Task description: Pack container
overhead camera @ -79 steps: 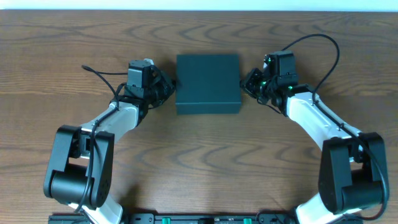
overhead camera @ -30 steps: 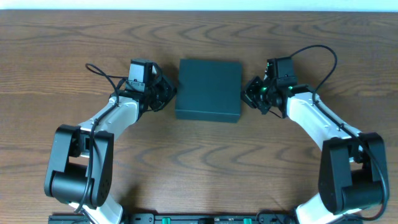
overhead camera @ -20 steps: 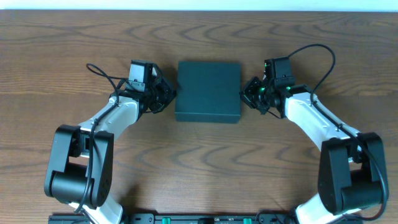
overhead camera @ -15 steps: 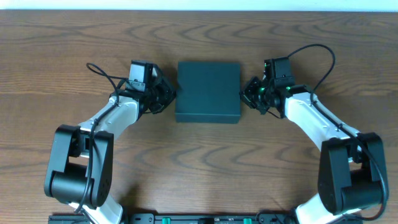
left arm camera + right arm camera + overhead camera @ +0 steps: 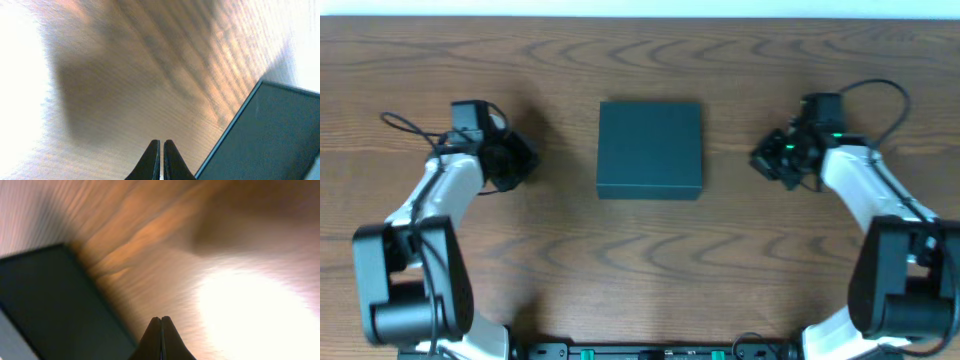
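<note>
Nearest us, the left jaws and the right jaws are both clenched on nothing, fingertips (image 5: pixel 152 159) pressed together in each wrist view. Each sits well apart from the container (image 5: pixel 650 150), one on either side. The container lies flat in the middle of the table (image 5: pixel 650 265) with its lid down and nothing left to pack in sight, so we judge it packed, arms held clear so they can't nudge it.

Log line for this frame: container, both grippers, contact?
container: closed | left gripper: shut, empty, apart from container | right gripper: shut, empty, apart from container | contact: none
</note>
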`<state>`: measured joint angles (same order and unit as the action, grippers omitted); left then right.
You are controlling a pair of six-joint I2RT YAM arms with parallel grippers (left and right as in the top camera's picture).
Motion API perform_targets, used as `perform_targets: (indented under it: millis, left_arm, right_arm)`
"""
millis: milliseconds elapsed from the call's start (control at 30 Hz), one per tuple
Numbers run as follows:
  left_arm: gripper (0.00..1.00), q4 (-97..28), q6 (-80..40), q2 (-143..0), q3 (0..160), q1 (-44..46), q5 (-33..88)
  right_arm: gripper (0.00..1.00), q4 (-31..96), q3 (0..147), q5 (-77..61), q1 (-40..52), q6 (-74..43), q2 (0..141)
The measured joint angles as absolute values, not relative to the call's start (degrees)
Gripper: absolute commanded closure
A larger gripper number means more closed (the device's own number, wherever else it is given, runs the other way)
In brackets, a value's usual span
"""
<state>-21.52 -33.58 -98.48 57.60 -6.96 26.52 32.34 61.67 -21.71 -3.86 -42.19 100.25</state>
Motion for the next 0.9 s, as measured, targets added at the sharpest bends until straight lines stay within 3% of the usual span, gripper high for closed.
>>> perform_targets:
  millis: [233,467,900]
  left_arm:
    - [0.95,-36.07,-20.47,-86.04,67.85,-8.58,22.11]
    - [0.94,-60.51,-3.88,-69.84,80.77,-8.58,20.95]
    - [0.94,-87.22,7.77,-38.00,83.61,-8.56,22.15]
  right_arm:
    - [0.98,42.30,65.12,-20.95,-7.22,-33.58,87.85]
    - [0.99,58.43,67.24,-20.99,-7.22,-16.99,64.97]
    - [0.99,82.50,68.03,-20.97,-7.22,-5.65,29.54]
